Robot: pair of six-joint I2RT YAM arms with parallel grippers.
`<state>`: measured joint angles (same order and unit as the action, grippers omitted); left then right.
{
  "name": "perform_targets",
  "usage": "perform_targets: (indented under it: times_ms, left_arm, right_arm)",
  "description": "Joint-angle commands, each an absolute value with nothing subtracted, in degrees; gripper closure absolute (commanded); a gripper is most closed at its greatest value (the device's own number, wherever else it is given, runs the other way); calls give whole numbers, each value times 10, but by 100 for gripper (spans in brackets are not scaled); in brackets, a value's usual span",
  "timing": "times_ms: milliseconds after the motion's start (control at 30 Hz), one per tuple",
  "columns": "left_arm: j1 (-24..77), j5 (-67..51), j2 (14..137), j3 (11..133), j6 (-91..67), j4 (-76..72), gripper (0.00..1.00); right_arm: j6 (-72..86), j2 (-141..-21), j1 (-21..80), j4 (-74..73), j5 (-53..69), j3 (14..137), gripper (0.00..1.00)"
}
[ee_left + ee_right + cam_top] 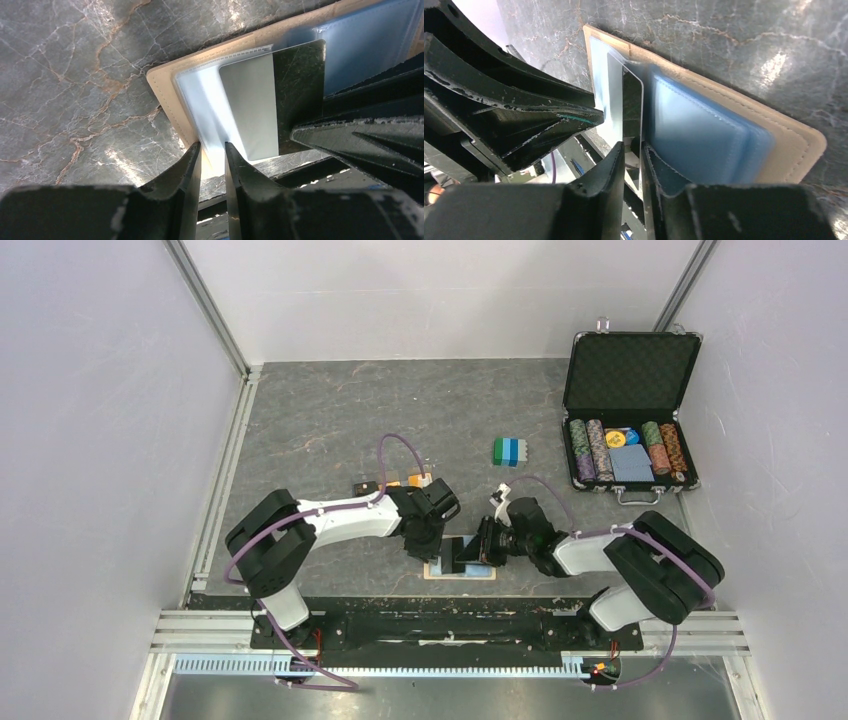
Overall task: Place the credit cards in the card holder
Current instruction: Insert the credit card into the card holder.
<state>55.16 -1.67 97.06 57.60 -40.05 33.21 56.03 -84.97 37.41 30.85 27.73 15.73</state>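
Seating dark card (295, 100) partway into card holder (165, 95): right gripper (633, 150) slack around its edge, left gripper (212, 150) parted, presumably steadying holder

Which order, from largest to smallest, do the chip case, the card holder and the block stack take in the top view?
1. chip case
2. card holder, partly covered, so less sure
3. block stack

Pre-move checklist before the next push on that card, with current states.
1. Card holder open, flat on table: ok.
2. Dark card fully in the clear sleeve: not ok, part sticks out.
3. Right gripper astride the card's edge, jaws slightly apart: ok.
4. Left gripper gripping the sleeve: cannot tell; jaws slightly apart.
5. Orange card on the table, in view: ok.
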Motion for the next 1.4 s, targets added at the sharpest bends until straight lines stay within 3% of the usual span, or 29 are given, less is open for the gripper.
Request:
perform_targets:
  times_ms: [0,100,567,800,933,1100,1267,1367]
  left_arm:
    - [542,-45,946,578,-423,323,69]
    - [537,-57,946,575,-425,313,69]
    - [532,-77,926,567,-436,299,68]
    - [521,-92,910,546,-448,275,67]
    - [509,-75,890,532,-449,285,64]
    - [502,-51,871,525,-440,311,53]
    - [480,-61,850,507,-442,305,50]
    - [452,-87,834,483,-441,280,49]
  right_arm:
    - [502,-824,381,215,236,189,76]
    - [490,-829,386,197,232,204,70]
    - [529,-894,416,291,283,237,56]
    - [580,-903,418,402,314,203,66]
    - [572,-907,418,389,315,204,69]
    - [526,-895,419,308,296,224,59]
    - [462,-849,422,189,251,252,42]
    - [441,-824,423,144,233,265,38]
